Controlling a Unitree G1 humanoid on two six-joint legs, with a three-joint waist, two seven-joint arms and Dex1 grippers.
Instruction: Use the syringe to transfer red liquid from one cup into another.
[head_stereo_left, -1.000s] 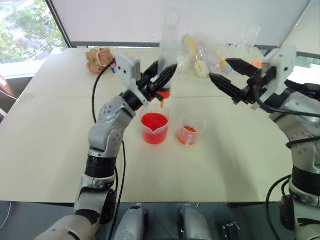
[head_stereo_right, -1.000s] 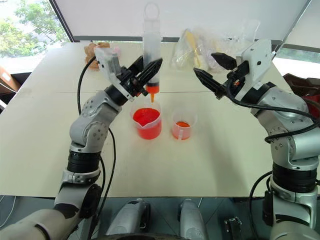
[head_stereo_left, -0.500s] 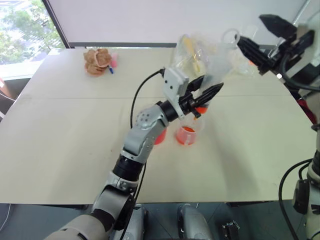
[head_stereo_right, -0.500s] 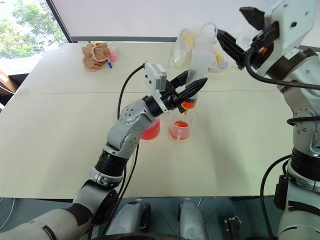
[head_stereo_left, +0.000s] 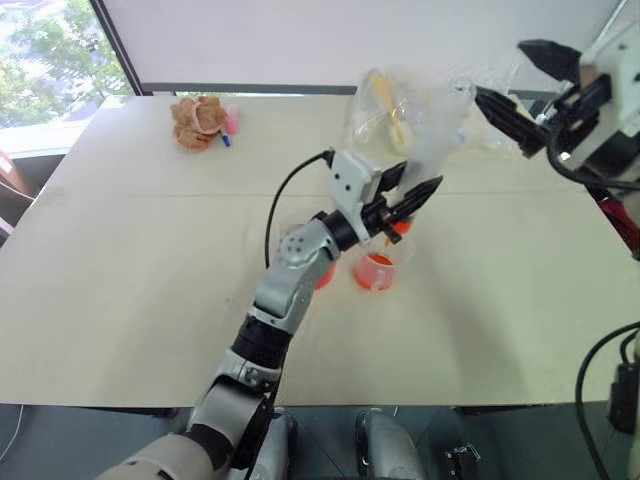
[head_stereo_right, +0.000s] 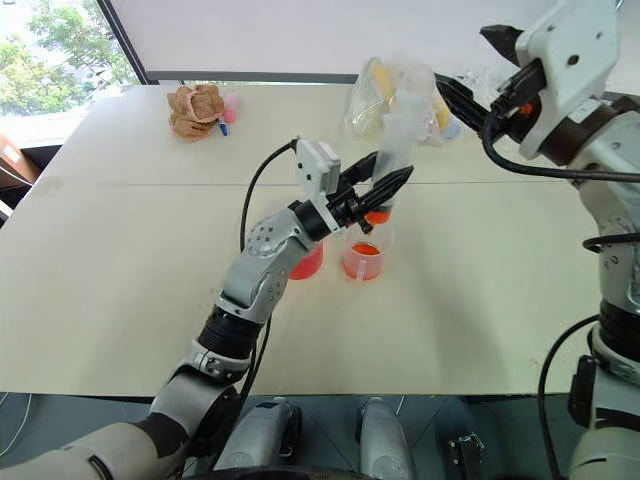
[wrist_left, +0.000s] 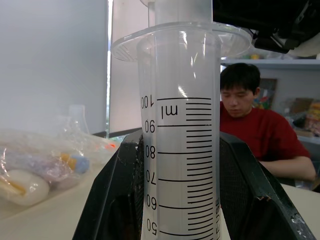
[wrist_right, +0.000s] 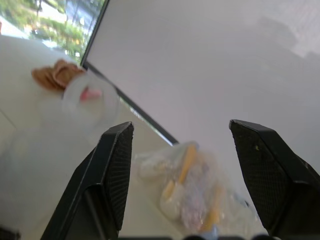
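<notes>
A pale table (head_stereo_left: 120, 280) seen from above. At its far left corner lies a tan crumpled lump (head_stereo_left: 197, 118) with a small pink thing beside it. Nearer the middle, the left gripper (head_stereo_right: 378, 189) is clamped on the syringe (head_stereo_right: 393, 150), holding it upright and slightly tilted, its orange tip just above the small cup (head_stereo_right: 362, 255), which holds a little red liquid (head_stereo_right: 362, 250). The large beaker (head_stereo_right: 303, 262), also red inside, stands just left of the small cup, mostly hidden behind the left arm. Behind them a clear bag (head_stereo_left: 392, 105) of small items lies on the table. At right, the right gripper (head_stereo_left: 515, 80) hangs raised, fingers spread apart, empty. A person in a red shirt (wrist_left: 260, 135) sits beyond the table.
</notes>
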